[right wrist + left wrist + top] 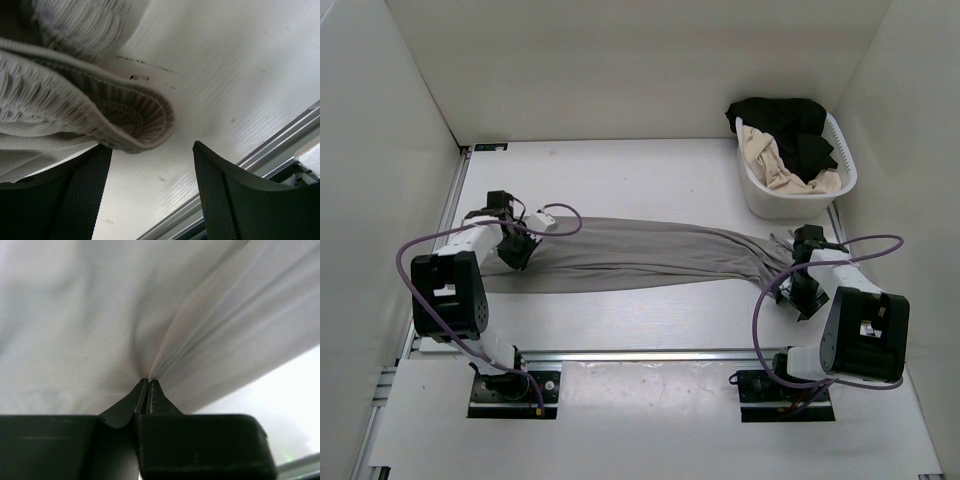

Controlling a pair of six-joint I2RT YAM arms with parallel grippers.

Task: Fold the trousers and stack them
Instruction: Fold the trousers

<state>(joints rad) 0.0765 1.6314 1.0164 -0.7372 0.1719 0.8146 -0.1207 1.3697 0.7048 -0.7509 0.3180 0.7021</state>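
The taupe-grey trousers [640,254] lie stretched left to right across the table, legs toward the left, gathered waistband at the right. My left gripper [517,250] is shut on a pinch of the leg fabric at the left end; in the left wrist view the fingertips [148,386] meet with the trousers [100,315] puckering out from them. My right gripper [804,290] is open beside the waistband end. In the right wrist view the ribbed elastic waistband [125,117] curls just above the left finger [75,195], with nothing between the jaws.
A white laundry basket [760,195] at the back right holds a black garment [790,125] and a beige-cream garment [775,165]. White walls enclose the table on three sides. A metal rail [650,355] runs along the near edge by the arm bases.
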